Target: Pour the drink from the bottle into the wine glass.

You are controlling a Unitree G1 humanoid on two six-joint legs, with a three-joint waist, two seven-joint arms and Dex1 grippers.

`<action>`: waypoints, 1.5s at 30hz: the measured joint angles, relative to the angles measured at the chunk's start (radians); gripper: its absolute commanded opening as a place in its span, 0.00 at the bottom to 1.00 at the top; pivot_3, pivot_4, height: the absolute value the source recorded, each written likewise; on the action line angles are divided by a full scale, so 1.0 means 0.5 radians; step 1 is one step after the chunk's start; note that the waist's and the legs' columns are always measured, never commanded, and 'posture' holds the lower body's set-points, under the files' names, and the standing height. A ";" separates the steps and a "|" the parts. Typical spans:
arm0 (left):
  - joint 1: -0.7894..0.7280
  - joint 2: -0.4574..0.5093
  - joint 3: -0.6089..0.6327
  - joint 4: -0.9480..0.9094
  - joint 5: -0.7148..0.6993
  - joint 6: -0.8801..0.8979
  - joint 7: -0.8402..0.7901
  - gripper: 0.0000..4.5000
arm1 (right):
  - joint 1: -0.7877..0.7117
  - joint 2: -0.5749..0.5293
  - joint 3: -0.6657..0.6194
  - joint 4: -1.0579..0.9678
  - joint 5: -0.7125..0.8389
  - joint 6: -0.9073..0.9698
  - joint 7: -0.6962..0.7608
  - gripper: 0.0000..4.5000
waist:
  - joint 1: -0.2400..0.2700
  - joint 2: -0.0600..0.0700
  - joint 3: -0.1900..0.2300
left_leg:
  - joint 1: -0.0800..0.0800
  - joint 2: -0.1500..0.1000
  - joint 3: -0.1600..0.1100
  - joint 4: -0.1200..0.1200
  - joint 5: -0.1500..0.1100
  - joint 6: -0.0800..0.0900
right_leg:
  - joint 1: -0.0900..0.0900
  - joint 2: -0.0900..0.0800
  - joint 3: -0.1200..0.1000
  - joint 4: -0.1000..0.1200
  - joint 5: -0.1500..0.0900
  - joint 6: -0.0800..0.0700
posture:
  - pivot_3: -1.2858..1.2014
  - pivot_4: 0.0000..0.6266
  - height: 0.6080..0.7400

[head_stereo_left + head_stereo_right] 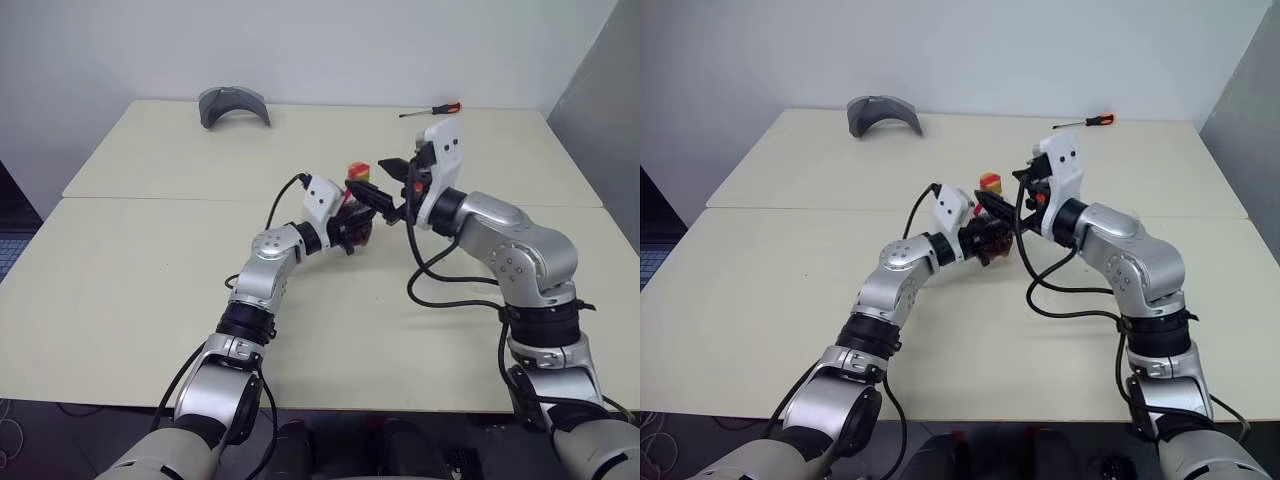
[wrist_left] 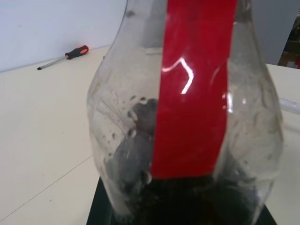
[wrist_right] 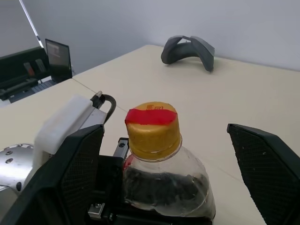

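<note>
Clear plastic, the bottle [image 1: 354, 212] stands upright on the table [image 1: 150, 290], clamped at the body by the left gripper [image 1: 358, 224], whose fingers are closed against it. The right gripper [image 1: 385, 180] sits just beside the bottle's top, its fingers spread wide and holding nothing.

Left wrist view: the red label [image 2: 197, 84] faces the camera; the drink [image 2: 187, 197] lies low in the bottle. Keep this grip firm so the bottle cannot spin.

Right wrist view: the cap [image 3: 153, 126] is still on, between the open fingers [image 3: 267, 164]. Judgement: centre both fingers on the cap before closing, then twist squarely. A screwdriver [image 1: 432, 110] lies well behind the bottle.
</note>
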 measured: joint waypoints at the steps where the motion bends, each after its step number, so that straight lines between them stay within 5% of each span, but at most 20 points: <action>1: 0.000 -0.002 -0.007 0.000 0.003 0.000 0.000 0.22 | 0.000 0.001 0.001 0.013 -0.006 -0.008 0.008 1.00 | 0.000 0.000 0.000 | 0.000 0.000 0.000 0.000 0.000 0.000 | 0.000 0.000 0.000 0.000 0.000 0.000 | 0.52 0.24 1.00; 4: 0.004 -0.019 -0.024 -0.014 0.005 0.000 0.000 0.21 | -0.008 0.013 0.000 0.034 -0.017 -0.022 0.037 1.00 | -0.001 0.000 0.000 | 0.000 0.000 0.000 0.000 0.000 0.000 | 0.000 0.000 0.000 0.000 0.000 0.000 | 0.52 0.24 1.00; 13: 0.005 -0.019 -0.040 -0.037 0.005 0.014 -0.005 0.20 | -0.031 0.119 -0.057 0.058 -0.001 0.013 0.014 0.32 | -0.001 0.000 0.000 | 0.000 0.000 0.000 0.000 0.000 0.000 | -0.001 0.000 0.000 0.002 0.000 0.000 | 0.52 0.24 1.00; 26: 0.010 -0.008 -0.038 -0.136 0.001 0.081 -0.018 0.20 | -0.075 0.178 -0.144 0.070 0.005 0.080 0.059 0.32 | -0.005 0.000 0.000 | 0.000 0.000 0.000 0.000 0.000 0.000 | -0.002 0.000 0.001 0.004 0.000 0.000 | 0.52 0.24 1.00; 45: 0.491 0.508 0.025 -1.340 -0.433 0.779 -0.311 0.20 | -0.345 0.044 0.020 0.393 0.084 -0.108 1.238 0.32 | -0.044 0.003 0.002 | 0.004 0.001 -0.001 0.000 0.000 0.001 | 0.000 0.000 0.001 0.004 0.000 0.000 | 0.52 0.24 1.00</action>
